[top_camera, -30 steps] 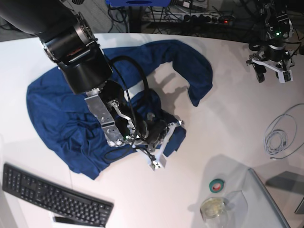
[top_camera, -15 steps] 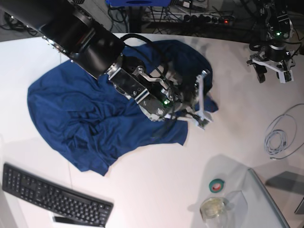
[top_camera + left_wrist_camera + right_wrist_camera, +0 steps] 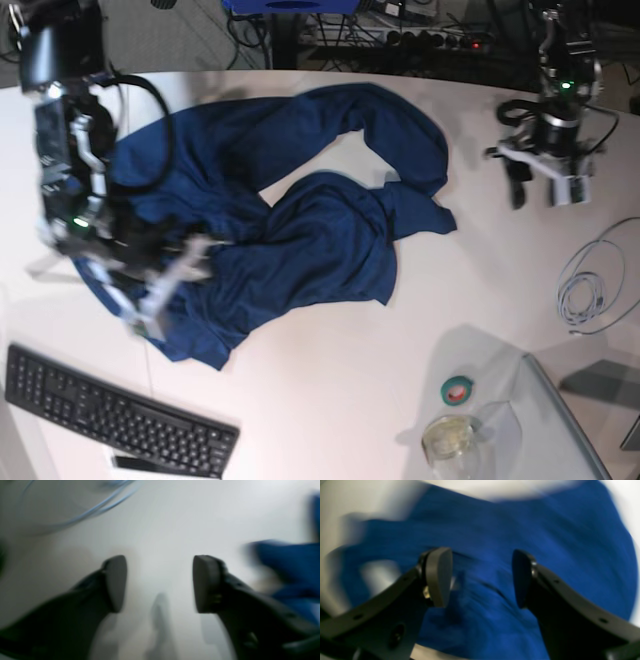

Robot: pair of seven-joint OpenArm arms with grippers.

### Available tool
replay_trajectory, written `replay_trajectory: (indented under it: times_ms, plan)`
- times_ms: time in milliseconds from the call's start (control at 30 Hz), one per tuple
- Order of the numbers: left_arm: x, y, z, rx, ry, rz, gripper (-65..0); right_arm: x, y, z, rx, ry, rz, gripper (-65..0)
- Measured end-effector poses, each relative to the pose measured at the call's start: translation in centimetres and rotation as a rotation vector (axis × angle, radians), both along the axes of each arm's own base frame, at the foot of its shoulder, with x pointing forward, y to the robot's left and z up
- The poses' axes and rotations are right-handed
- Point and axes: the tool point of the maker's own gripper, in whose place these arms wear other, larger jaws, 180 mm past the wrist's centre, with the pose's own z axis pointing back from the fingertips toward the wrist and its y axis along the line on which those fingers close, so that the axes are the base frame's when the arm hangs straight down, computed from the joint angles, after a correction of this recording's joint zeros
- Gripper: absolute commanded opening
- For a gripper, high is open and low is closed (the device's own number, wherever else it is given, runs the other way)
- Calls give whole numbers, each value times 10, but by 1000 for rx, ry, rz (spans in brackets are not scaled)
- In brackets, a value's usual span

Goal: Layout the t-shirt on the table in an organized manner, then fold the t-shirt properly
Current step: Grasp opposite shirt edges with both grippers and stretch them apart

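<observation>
stage: layout not done, folding not begun | t-shirt: crumpled heap on the table, sleeves bunched (no flat outline) | right gripper: jaws apart, empty, over cloth | left gripper: jaws apart, empty, over bare table beside shirt edge

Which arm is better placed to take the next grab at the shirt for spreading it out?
Likely the right: the right gripper hangs open directly over the crumpled t-shirt. The left gripper, also open, is over bare table, with fabric only at its side.
</observation>
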Motion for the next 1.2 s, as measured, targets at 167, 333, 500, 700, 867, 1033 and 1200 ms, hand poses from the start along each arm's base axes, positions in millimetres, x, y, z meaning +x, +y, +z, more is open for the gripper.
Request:
replay_trajectory:
  times_ms: [167,333,500,700,867,1033,1200]
  plan:
    - [38,-86,-3,-87,-30,-204,-650,-36,-87,-26,0,52,-253,-309]
    - [66,-137,-29,-156,4,-277,-650,-75,-107,-47,-50,85,-266,-309]
    - [63,-137,-80,-130,159,-283,-650,-96,-112,-87,-32,201,-303,-309]
    - [54,-120,-84,-121,160,-263,-650,-113,-151,-113,-128,273,-347,-309]
    - [44,-88,-78,-101,156,-188,-650,-135,-190,-119,-194,306,-486,-309]
    - [52,-87,-58,-99,100,-179,-650,-132,-199,-105,-257,265,-515,-309]
    - [53,-93,-39,-110,49,-195,-650,-106,-181,-68,-240,119,-491,-303]
